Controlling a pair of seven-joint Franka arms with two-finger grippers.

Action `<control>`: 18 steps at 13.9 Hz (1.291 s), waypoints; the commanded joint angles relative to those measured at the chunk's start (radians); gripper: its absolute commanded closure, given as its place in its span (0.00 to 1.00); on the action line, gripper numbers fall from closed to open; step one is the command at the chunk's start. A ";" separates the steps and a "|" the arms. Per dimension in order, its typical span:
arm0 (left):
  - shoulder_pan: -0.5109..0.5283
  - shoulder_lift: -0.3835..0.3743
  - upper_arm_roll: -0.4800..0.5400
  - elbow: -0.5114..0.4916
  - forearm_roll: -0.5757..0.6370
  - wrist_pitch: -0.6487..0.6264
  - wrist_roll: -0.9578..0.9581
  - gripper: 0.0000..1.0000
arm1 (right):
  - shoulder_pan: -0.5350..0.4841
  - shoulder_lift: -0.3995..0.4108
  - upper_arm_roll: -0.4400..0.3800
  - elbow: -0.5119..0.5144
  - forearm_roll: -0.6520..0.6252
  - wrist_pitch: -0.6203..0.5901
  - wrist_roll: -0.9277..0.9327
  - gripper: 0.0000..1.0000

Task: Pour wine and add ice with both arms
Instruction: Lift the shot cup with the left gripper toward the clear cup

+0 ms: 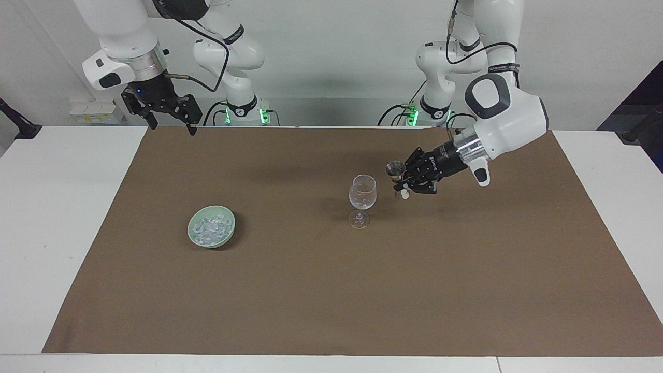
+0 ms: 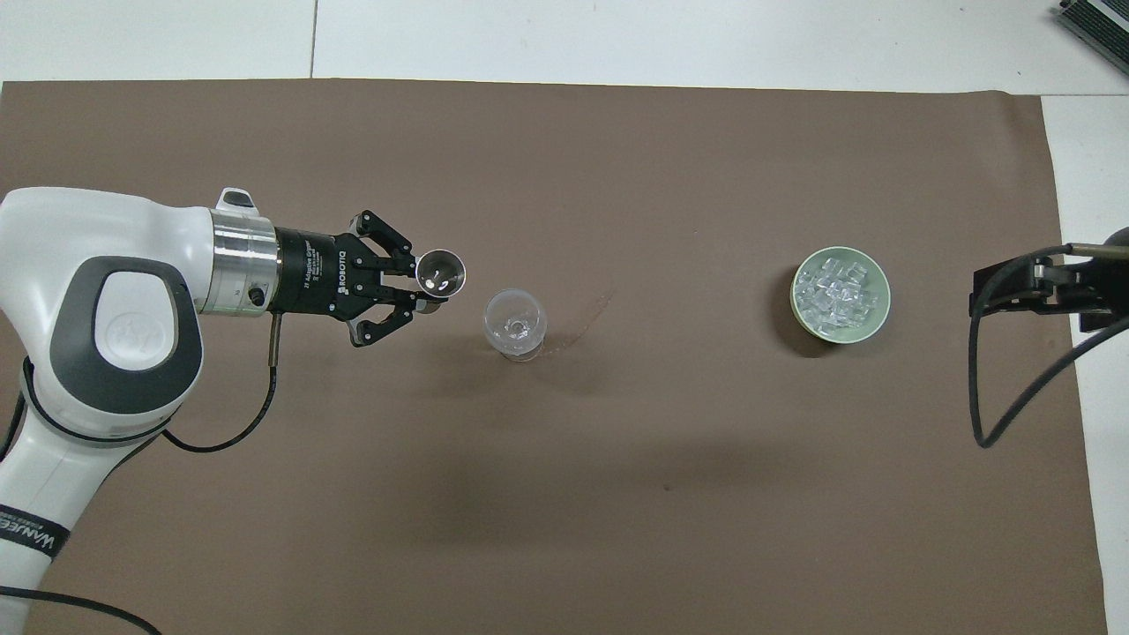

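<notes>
Brown mat covers the white table | left gripper point(image 1: 403, 182), clamped on a steel jigger point(image 1: 395, 169) at frame centre, beside the wine glass point(image 1: 362, 199): mistimed tilt could spill or tip it | ice point(image 1: 210, 228), clear chunks, in green bowl point(image 1: 193, 235), lower left | right gripper point(image 1: 170, 120) waits spread, upper left

The worktop point(image 1: 331, 290) is seen from a high camera facing the robots, whose bases stand at the frame's top. The overhead view is taken steeply downward, half a turn round. The wine glass point(image 1: 362, 199) point(image 2: 514, 323), mid-frame, is shared.
</notes>
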 commanded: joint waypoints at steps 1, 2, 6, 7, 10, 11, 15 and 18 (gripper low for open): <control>-0.030 -0.036 0.015 -0.038 0.043 0.032 -0.024 1.00 | -0.020 -0.002 0.008 -0.001 0.025 -0.010 -0.020 0.00; -0.053 -0.036 0.017 -0.038 0.064 0.050 -0.030 1.00 | -0.020 -0.002 0.008 -0.001 0.025 -0.010 -0.020 0.00; -0.067 -0.033 0.017 -0.035 0.072 0.098 -0.049 1.00 | -0.020 -0.002 0.008 -0.001 0.025 -0.010 -0.020 0.00; -0.091 -0.033 0.018 -0.036 0.077 0.118 -0.049 1.00 | -0.020 -0.002 0.007 -0.001 0.025 -0.010 -0.020 0.00; -0.101 -0.031 0.015 -0.026 0.195 0.145 -0.104 1.00 | -0.020 -0.002 0.008 -0.001 0.025 -0.010 -0.020 0.00; -0.113 -0.035 0.015 -0.025 0.201 0.147 -0.104 1.00 | -0.020 -0.002 0.007 -0.001 0.025 -0.010 -0.020 0.00; -0.142 -0.035 0.015 -0.021 0.261 0.168 -0.107 1.00 | -0.020 -0.002 0.008 -0.001 0.025 -0.010 -0.020 0.00; -0.144 -0.036 0.015 -0.021 0.308 0.170 -0.107 1.00 | -0.020 -0.002 0.007 -0.001 0.025 -0.010 -0.020 0.00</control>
